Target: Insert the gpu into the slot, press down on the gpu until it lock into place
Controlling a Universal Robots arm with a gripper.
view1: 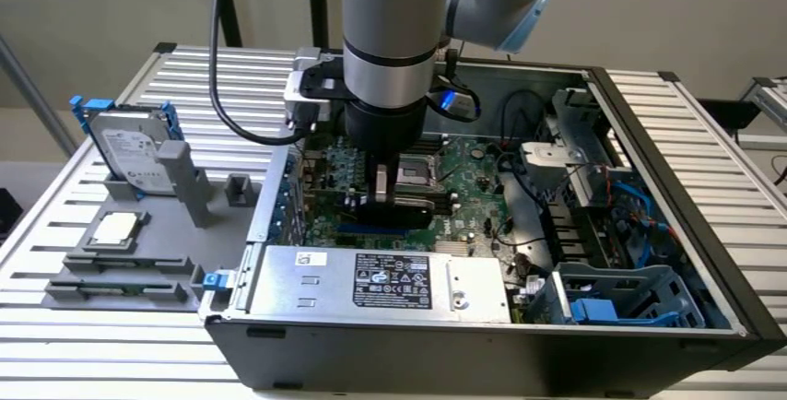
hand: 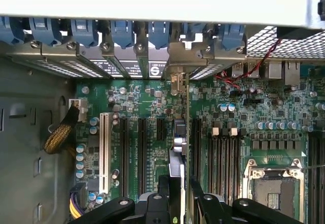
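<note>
Grip narrow: my gripper [hand: 179, 186] pinches the gpu [hand: 182, 137] upright over the slot [view1: 369, 231], bracket end at the case's [view1: 492, 363] vented wall. Risk, as I judge it: any tilt or offset and pressing jams the card edge beside the slot, or snags the bracket.

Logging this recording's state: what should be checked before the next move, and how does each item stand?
1. Gripper shut on gpu: ok.
2. Gpu upright, edge down over the motherboard: ok.
3. Bracket toward the case rear openings: ok.
4. Gpu edge lined up with slot: cannot tell.
5. Gpu seated and locked: cannot tell.
6. Yellow cables apart from gpu: ok.
</note>
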